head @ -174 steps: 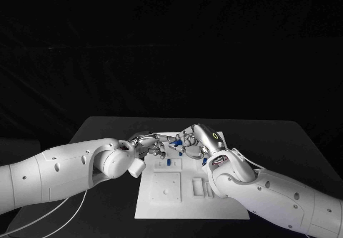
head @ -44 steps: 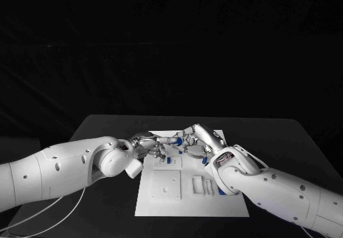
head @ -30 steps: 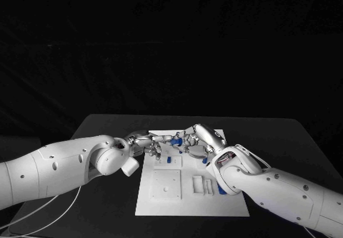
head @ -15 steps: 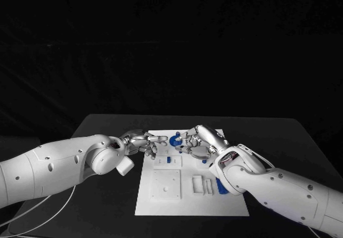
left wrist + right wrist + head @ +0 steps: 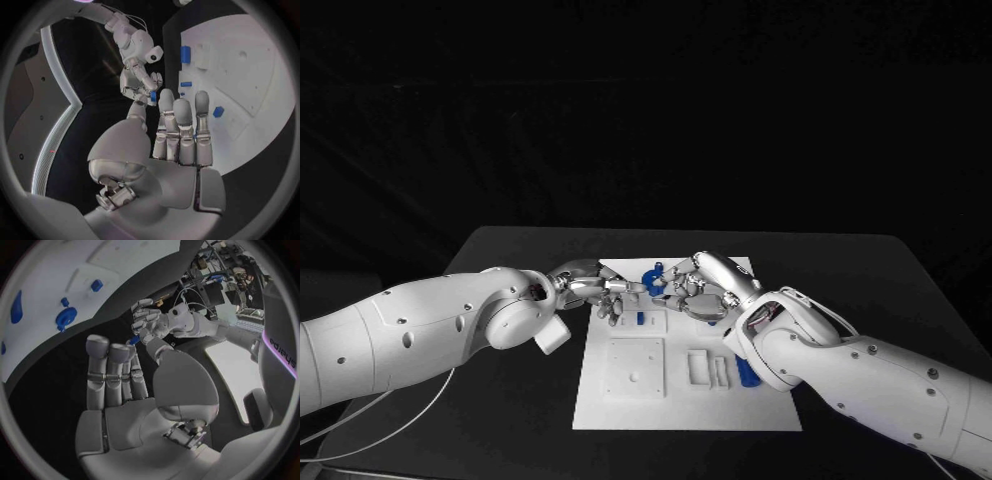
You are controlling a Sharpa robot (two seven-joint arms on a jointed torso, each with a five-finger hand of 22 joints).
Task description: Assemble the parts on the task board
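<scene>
The white task board (image 5: 682, 410) lies mid-table, also seen at an angle as the board (image 5: 250, 75) and the board (image 5: 125, 265). My left hand (image 5: 596, 290) and right hand (image 5: 704, 290) face each other over its far end. A small blue part (image 5: 653, 273) hangs between their fingertips, above the surface. It shows as the part (image 5: 152, 95) by the right hand (image 5: 140, 70), and as the part (image 5: 133, 340) by the left hand (image 5: 159, 322). I cannot tell which hand grips it. Each hand's own fingers, left hand (image 5: 178, 135) and right hand (image 5: 119, 385), lie straight and together.
Other blue pieces sit on the board: a small one (image 5: 639, 318) near the left hand, a long one (image 5: 747, 375) beside my right forearm, and a round knobbed one (image 5: 65, 317). White raised blocks (image 5: 635, 370) stand mid-board. Black table surrounds the board.
The two hands, close together over the board's far end earlier, have drawn slightly apart. The blue part now shows clearly between them, at about the same height as half a second ago.
</scene>
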